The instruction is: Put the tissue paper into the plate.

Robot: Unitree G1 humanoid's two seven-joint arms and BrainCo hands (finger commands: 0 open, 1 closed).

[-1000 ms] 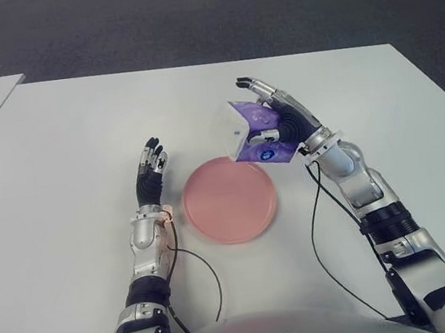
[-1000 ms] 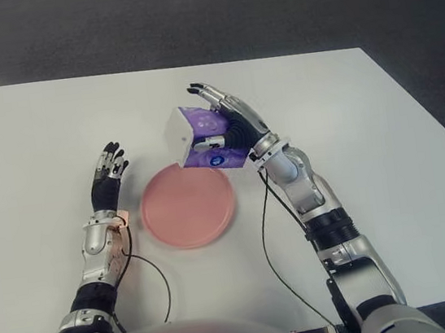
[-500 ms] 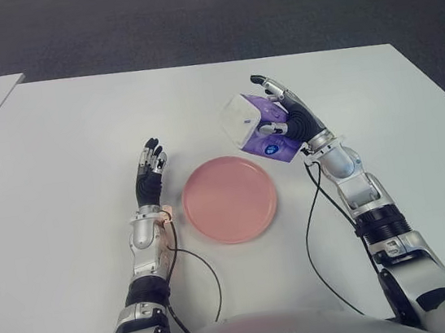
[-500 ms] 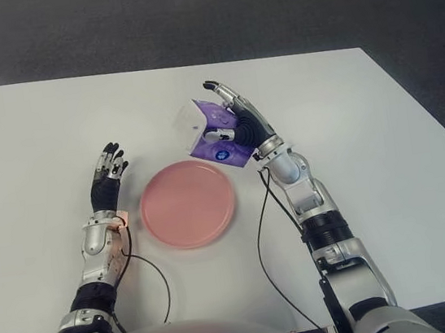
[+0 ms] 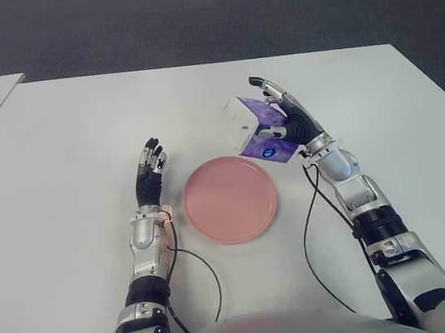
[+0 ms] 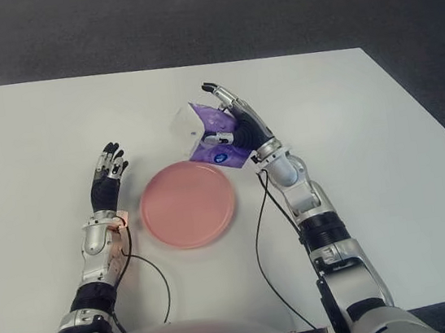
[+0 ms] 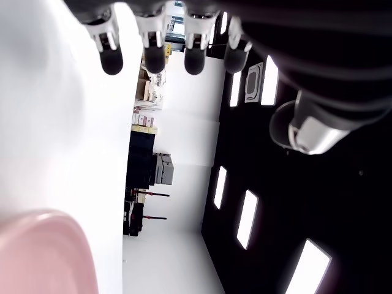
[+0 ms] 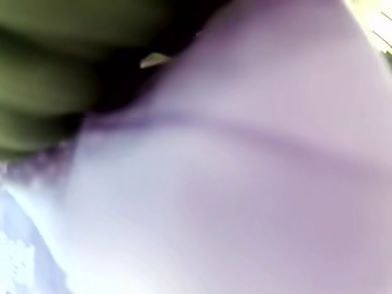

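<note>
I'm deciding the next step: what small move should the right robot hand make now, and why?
Probably shift toward the robot's left and lower: the right robot hand holds the tissue pack beside the pink plate's far right rim, not over its centre.

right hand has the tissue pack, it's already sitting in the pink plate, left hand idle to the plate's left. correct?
Not quite. The tissue pack is not in the pink plate yet: the right hand holds it up just beyond the plate's far right rim, as the left eye view shows. The rest holds: the left hand is idle, open, to the plate's left.
</note>
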